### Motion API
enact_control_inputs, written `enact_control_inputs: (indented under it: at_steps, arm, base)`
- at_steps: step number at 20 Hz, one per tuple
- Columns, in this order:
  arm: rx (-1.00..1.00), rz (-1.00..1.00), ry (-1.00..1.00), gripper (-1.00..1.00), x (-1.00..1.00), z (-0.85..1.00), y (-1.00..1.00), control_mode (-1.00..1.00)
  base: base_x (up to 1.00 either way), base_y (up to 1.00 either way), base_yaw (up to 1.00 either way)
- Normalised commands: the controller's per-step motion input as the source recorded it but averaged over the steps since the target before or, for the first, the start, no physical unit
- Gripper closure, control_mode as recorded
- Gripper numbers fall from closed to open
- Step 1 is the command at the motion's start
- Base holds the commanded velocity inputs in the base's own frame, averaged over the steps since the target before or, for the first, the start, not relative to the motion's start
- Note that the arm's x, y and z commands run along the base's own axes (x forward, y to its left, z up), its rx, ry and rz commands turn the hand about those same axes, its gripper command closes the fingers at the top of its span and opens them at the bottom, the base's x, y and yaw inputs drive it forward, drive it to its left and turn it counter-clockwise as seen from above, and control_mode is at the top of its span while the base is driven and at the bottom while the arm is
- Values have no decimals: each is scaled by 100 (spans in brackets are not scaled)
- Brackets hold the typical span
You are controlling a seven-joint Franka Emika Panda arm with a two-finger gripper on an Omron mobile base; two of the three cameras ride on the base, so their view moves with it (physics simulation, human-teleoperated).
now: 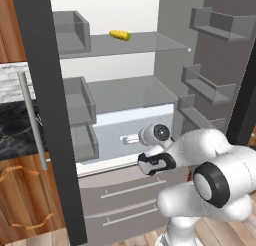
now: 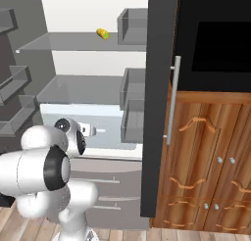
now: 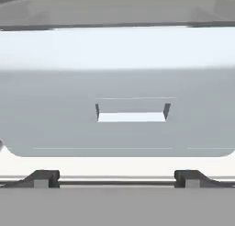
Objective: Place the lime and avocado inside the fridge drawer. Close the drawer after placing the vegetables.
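The fridge drawer (image 1: 117,127) is a pale blue-grey box under the lowest glass shelf of the open fridge, also seen in the right base view (image 2: 68,118). Its flat front (image 3: 119,73) faces the hand camera squarely and close, with the small silver handle (image 3: 131,111) at the middle. My gripper (image 1: 132,139) points at that handle from just in front of it, and in the right base view the gripper (image 2: 93,131) is level with the front. Its fingers are spread apart. The lime and the avocado are out of view, and the drawer's inside is hidden.
A yellow corn cob (image 1: 120,35) lies on the upper glass shelf (image 2: 73,41). Darker grey drawers with bar handles (image 1: 127,190) sit below the pale drawer. The open fridge doors (image 1: 45,115) (image 2: 159,103) stand at both sides, with door bins (image 1: 207,85).
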Motion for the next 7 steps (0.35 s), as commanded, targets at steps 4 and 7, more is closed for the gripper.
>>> enact_control_inputs:
  at_steps: [4,7]
  arm:
    - [0,-1,0,-100,-92,100,-19,-100]
    - [0,-1,0,-100,-89,91,-17,-100]
  base:
    - [0,0,0]
    - [0,0,0]
